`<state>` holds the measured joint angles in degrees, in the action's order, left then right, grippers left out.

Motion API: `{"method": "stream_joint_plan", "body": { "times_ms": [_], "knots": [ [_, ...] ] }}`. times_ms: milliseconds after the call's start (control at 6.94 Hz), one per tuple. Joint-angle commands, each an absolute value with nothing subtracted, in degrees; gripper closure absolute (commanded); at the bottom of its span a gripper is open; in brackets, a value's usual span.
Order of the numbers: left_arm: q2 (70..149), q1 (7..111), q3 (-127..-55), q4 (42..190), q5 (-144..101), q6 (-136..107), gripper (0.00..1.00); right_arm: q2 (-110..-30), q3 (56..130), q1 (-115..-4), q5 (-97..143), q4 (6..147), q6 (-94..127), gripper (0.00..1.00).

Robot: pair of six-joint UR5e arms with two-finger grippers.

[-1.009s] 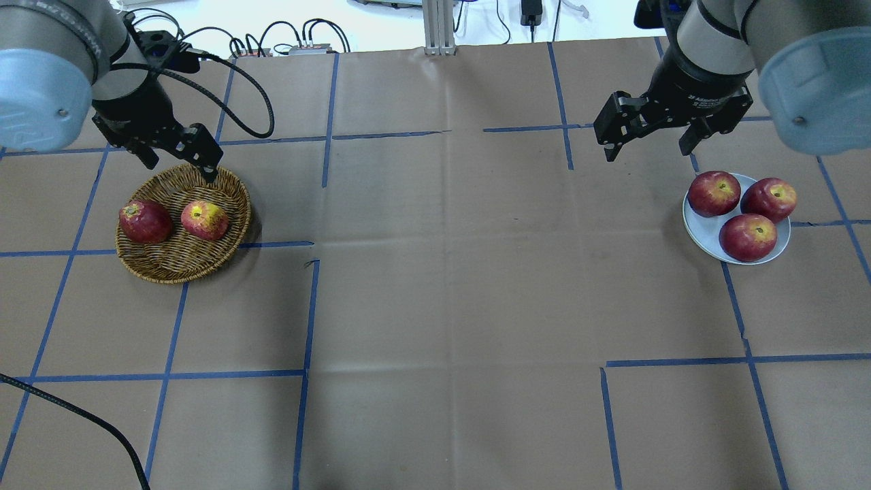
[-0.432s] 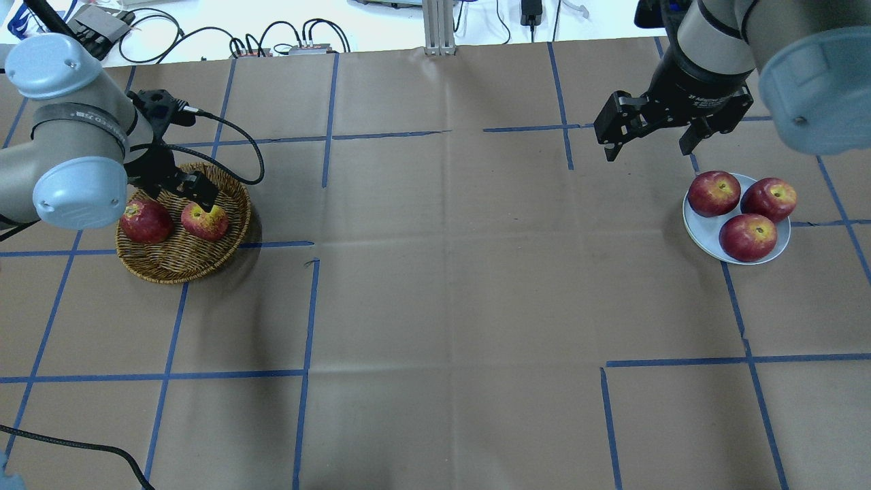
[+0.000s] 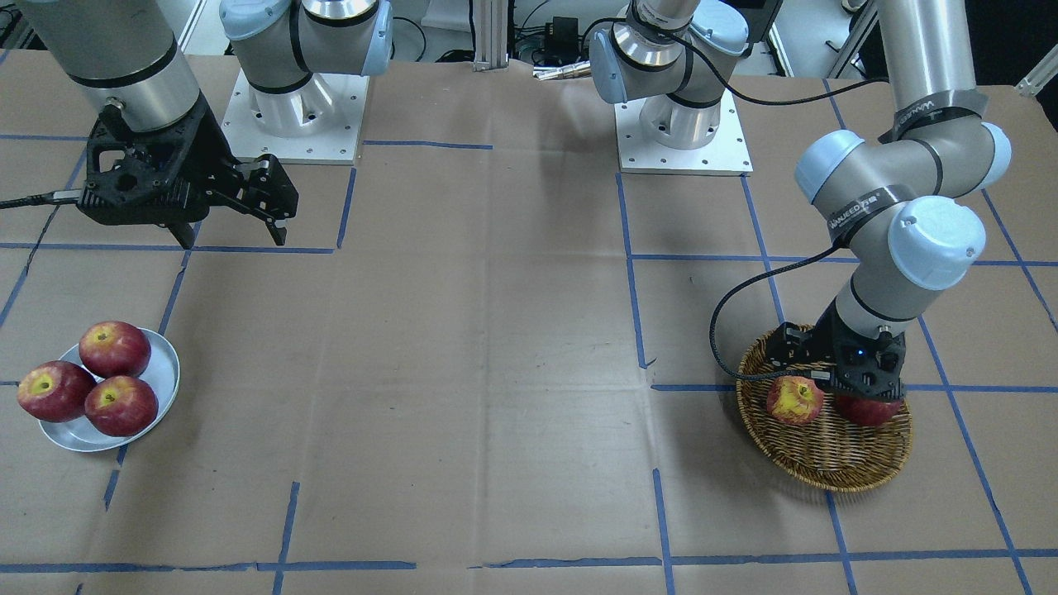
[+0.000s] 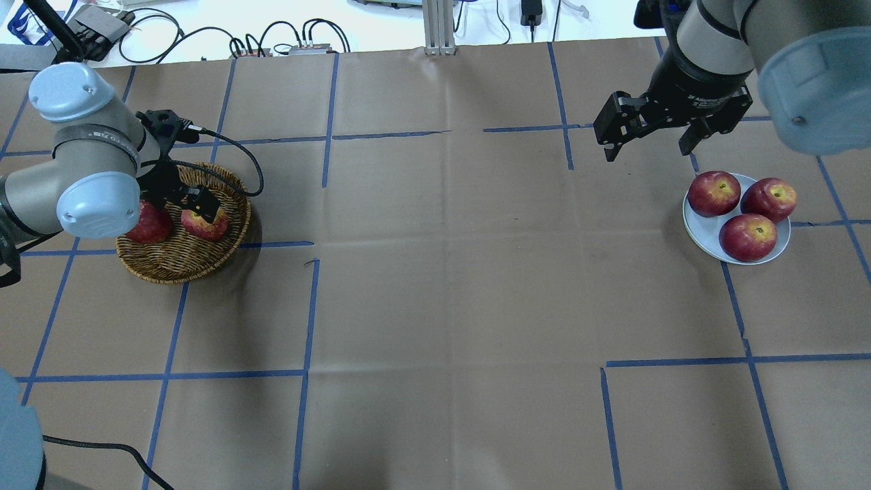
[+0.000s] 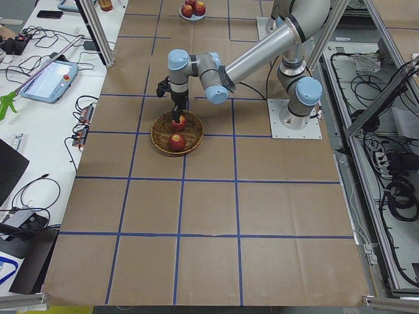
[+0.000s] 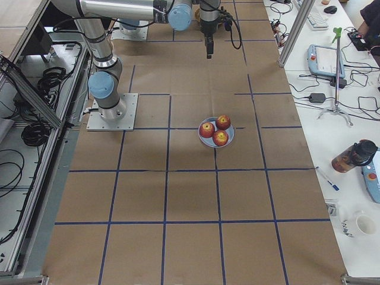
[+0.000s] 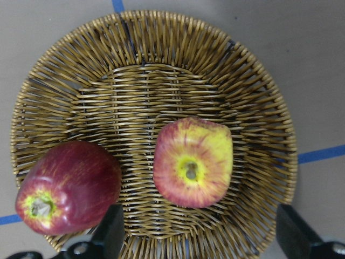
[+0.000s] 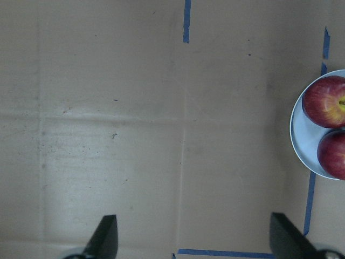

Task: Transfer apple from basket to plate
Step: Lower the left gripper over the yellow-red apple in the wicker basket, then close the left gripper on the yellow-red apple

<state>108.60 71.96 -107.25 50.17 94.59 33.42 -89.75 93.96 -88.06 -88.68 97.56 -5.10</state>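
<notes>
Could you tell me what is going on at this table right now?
The left gripper is low over the basket, open and lined up on the yellow-streaked apple, which lies ungripped beside a dark red apple. The right gripper hovers open over the table near the plate, which holds three red apples.

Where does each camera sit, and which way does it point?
Front: across the table, facing the robot, down; left arm and basket at right, right arm and plate at left.
Overhead: behind its shoulders, forward and down; same arms, basket, plate, sides mirrored.
Left side: table's end, along it; left arm nearest.
Right side: opposite end; right arm nearest.
Left wrist: straight down on the basket, streaked apple centred; left end effector tips.
Right wrist: down on table, plate's edge; right end effector tips.
</notes>
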Motion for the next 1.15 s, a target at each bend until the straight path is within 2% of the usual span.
{"method": "stream_joint_plan", "body": {
  "times_ms": [0,144,288,432,721,1009],
  "knots": [
    [112.6,71.9,-107.4,48.2,94.4,33.7,0.02,-89.8,94.0,-88.1,-88.7,97.6,-5.1,0.00],
    [112.8,71.9,-107.5,48.3,94.4,33.6,0.12,-89.9,94.0,-88.1,-88.7,97.5,-5.1,0.00],
    [112.9,71.9,-107.3,48.3,94.5,33.2,0.34,-89.9,94.0,-88.1,-88.7,97.5,-5.1,0.00],
    [112.9,71.9,-106.6,48.4,94.6,33.3,0.49,-89.8,94.0,-88.1,-88.7,97.5,-5.1,0.00],
    [110.6,73.2,-105.0,49.4,94.9,33.0,0.63,-89.9,94.0,-88.1,-88.7,97.5,-5.1,0.00],
    [106.9,75.7,-100.7,57.3,95.0,31.2,0.63,-89.9,94.0,-88.1,-88.7,97.5,-5.1,0.00]
  ]
}}
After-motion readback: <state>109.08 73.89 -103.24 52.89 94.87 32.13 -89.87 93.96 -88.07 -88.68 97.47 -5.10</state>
